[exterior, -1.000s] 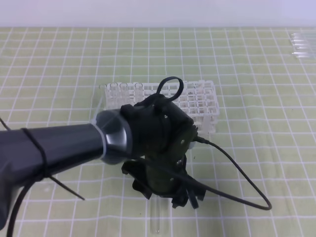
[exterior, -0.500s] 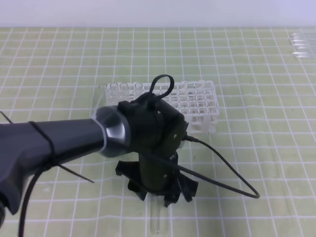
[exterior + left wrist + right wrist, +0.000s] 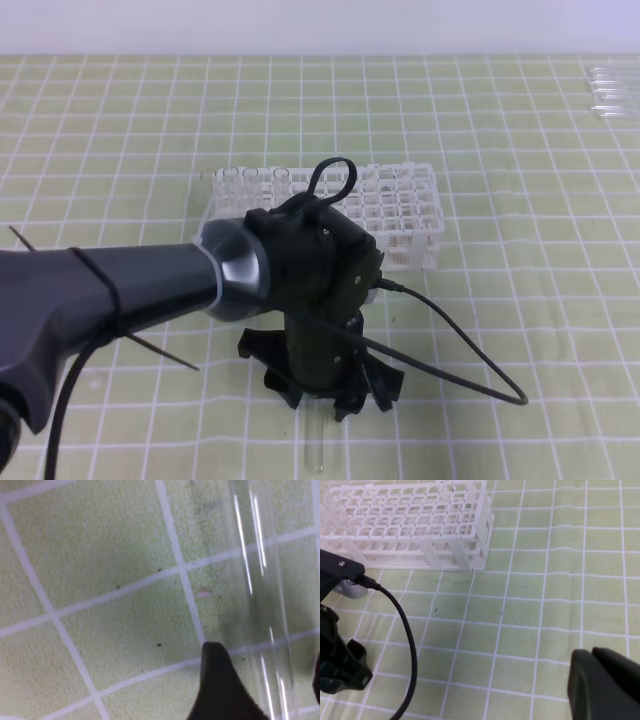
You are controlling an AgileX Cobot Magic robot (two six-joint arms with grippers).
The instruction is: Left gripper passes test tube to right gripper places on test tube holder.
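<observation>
The test tube (image 3: 318,450) is a clear glass tube lying flat on the green grid mat near the front edge. My left gripper (image 3: 324,404) points straight down over its upper part. In the left wrist view the test tube (image 3: 260,605) runs between my two black fingertips (image 3: 216,680), which stand apart on either side of it, so this gripper is open. The white test tube holder (image 3: 400,205) stands behind the left arm. My right gripper (image 3: 590,659) shows only in the right wrist view, shut and empty, low at the right, well away from the test tube holder (image 3: 410,520).
A black cable (image 3: 470,340) loops from the left wrist out over the mat to the right. A bunch of clear tubes (image 3: 610,92) lies at the far right back corner. The left arm (image 3: 110,300) covers the left front of the mat.
The left arm has shifted slightly left and its cable loop moved with it. The test tube lies in the same place. The right gripper shows no change.
</observation>
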